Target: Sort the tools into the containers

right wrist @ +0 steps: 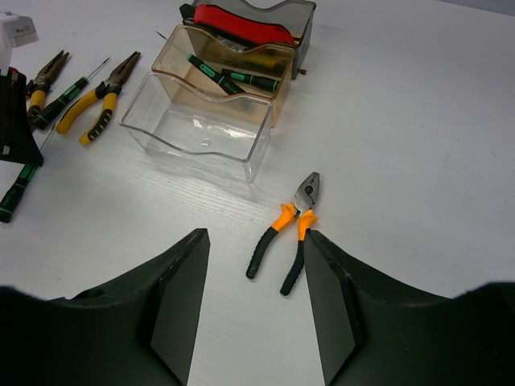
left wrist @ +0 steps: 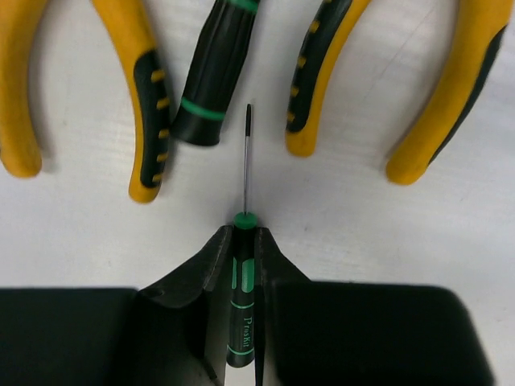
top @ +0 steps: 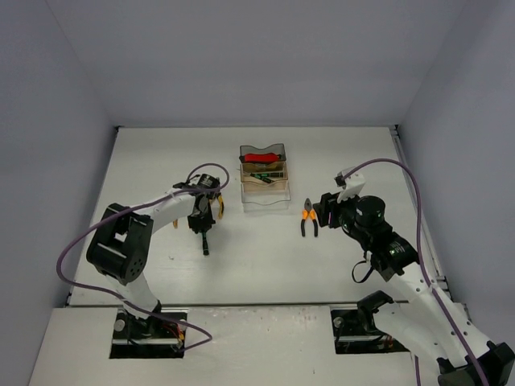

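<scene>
My left gripper [left wrist: 242, 236] is shut on a thin black-and-green screwdriver [left wrist: 241, 322], its shaft pointing away from me just above the white table. A second screwdriver [left wrist: 213, 72] lies ahead between two yellow-handled pliers [left wrist: 145, 104] [left wrist: 451, 96]. My right gripper [right wrist: 253, 235] is open and empty over orange-handled pliers [right wrist: 283, 215], apart from them. The three joined bins stand mid-table: the grey one [top: 264, 149] holds a red-handled cutter [right wrist: 241, 24], the amber one [top: 265, 172] holds screwdrivers [right wrist: 233, 78], and the clear one [top: 267, 198] has nothing in it.
The left arm [top: 173, 207] reaches from the near left. The orange pliers [top: 309, 217] lie just right of the clear bin. White enclosure walls [top: 72, 96] stand at the back and sides. A purple cable [top: 402, 173] loops above the right arm.
</scene>
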Controlling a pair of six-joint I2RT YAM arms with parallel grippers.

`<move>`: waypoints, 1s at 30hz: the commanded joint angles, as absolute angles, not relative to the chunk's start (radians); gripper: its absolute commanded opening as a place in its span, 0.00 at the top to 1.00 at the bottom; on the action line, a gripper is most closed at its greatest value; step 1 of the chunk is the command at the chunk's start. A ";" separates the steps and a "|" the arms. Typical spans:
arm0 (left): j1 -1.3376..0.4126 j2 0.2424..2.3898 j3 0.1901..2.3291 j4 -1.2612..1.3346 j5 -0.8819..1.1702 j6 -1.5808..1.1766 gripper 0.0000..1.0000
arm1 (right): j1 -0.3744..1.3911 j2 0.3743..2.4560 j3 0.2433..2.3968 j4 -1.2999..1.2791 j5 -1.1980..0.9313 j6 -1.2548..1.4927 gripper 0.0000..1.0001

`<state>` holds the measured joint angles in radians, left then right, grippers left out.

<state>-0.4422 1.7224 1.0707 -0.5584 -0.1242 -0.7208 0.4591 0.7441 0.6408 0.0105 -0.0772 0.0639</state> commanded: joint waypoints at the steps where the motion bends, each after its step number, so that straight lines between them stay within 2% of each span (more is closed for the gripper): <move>1: -0.437 1.535 1.033 -0.571 -0.068 -0.810 1.00 | 0.462 0.744 0.646 0.081 -0.055 0.078 0.52; 6: -0.447 1.348 1.061 -0.521 -0.057 -0.901 1.00 | 0.462 0.744 0.647 0.080 -0.054 0.078 0.52; 12: -0.490 1.297 1.092 -0.221 -0.074 -0.968 1.00 | 0.462 0.729 0.648 0.081 -0.035 0.079 0.52; 18: -0.530 1.414 1.144 0.112 -0.231 -0.998 1.00 | 0.462 0.720 0.650 0.080 -0.037 0.082 0.51; 30: -0.615 1.709 1.287 0.480 -0.586 -0.972 0.97 | 0.462 0.690 0.635 0.080 -0.038 0.089 0.51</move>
<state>-0.5903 1.6806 1.2236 0.2382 -0.4278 -0.9714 0.4591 0.7025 0.6346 0.0113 -0.0555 0.0788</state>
